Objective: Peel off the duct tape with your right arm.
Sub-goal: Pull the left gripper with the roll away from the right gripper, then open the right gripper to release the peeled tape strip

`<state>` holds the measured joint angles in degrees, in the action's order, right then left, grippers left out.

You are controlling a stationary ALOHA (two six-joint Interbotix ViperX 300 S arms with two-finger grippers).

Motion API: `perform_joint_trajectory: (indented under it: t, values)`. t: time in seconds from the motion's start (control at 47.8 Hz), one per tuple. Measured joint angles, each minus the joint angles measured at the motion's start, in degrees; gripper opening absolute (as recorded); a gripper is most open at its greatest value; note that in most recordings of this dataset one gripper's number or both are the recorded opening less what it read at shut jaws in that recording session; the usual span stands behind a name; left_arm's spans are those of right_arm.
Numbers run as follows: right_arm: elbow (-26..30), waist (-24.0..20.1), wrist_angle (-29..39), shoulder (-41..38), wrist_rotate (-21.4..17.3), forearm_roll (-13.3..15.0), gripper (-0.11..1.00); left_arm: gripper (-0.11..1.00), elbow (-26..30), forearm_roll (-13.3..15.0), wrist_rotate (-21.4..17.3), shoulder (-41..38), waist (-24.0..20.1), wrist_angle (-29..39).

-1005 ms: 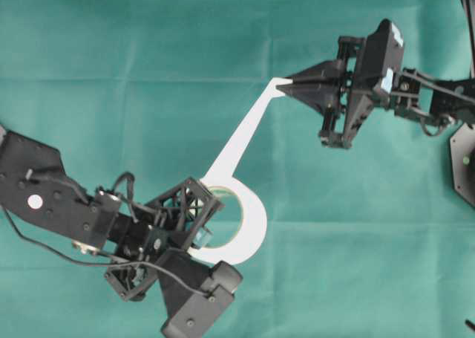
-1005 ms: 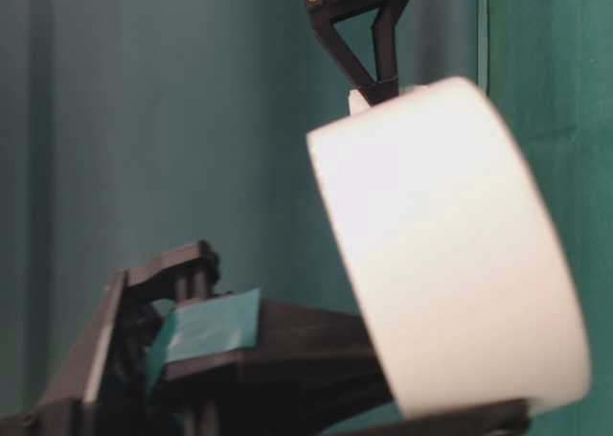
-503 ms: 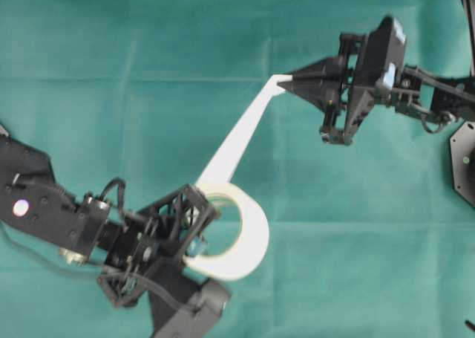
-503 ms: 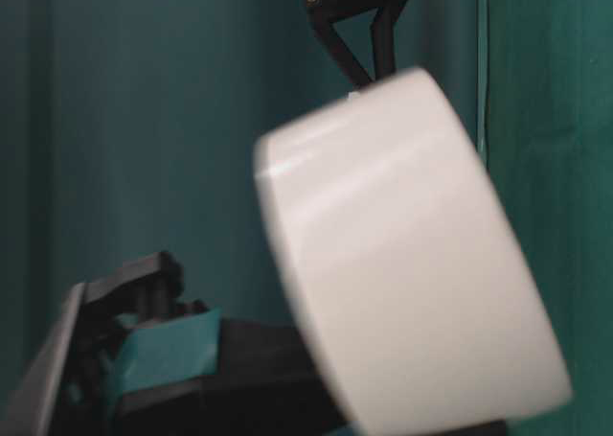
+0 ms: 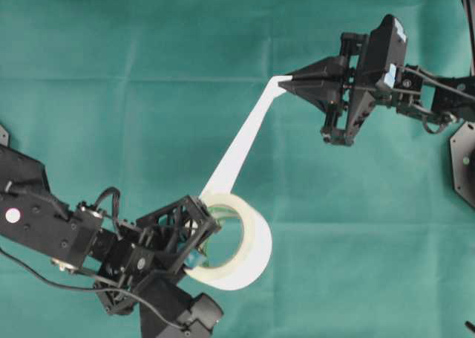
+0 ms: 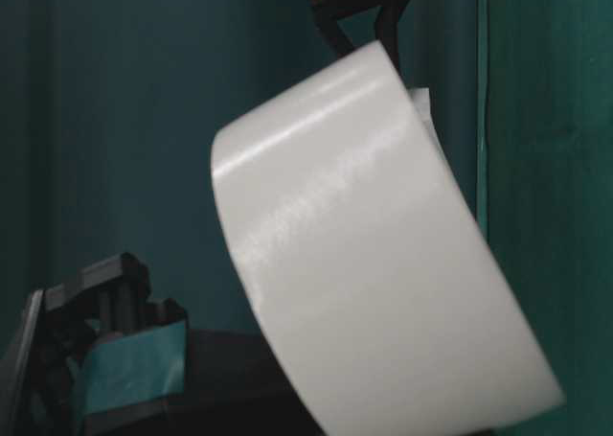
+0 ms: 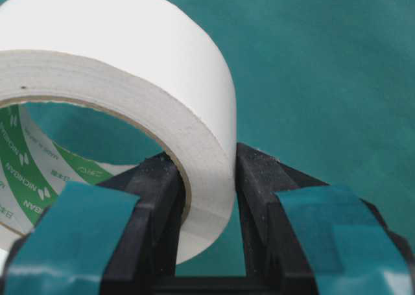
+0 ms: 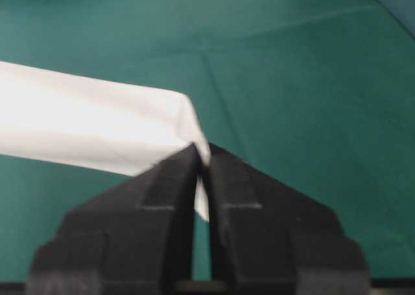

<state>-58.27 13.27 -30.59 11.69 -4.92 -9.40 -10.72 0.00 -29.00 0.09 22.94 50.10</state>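
Observation:
The white duct tape roll [image 5: 249, 250] with its green-printed core is held off the green cloth, low and centre in the overhead view. My left gripper [image 5: 202, 238] is shut on the roll's wall [image 7: 194, 146], one finger inside the ring, one outside. A peeled white strip [image 5: 241, 148] stretches up and right from the roll. My right gripper [image 5: 288, 79] is shut on the strip's folded end [image 8: 188, 123]. The roll [image 6: 364, 263] fills the table-level view, tilted, with the right gripper's fingers [image 6: 335, 34] behind its top.
Green cloth [image 5: 148, 70] covers the whole table. A black hexagonal base [image 5: 464, 163] sits at the right edge. Loose black cables [image 5: 44, 267] trail from the left arm at lower left.
The left gripper has carried the roll down and slightly left, tilting it. The peeled strip has grown longer. The right gripper has stayed nearly in place, holding the strip end.

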Motion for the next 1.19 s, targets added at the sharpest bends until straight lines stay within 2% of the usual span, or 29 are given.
perform_joint_trajectory:
  t: [1.194]
  values:
    - [-0.6, 0.8, 0.3, -0.1, -0.1, 0.0, -0.09, 0.2, -6.7, 0.0, 0.4, 0.9, -1.1, -0.7]
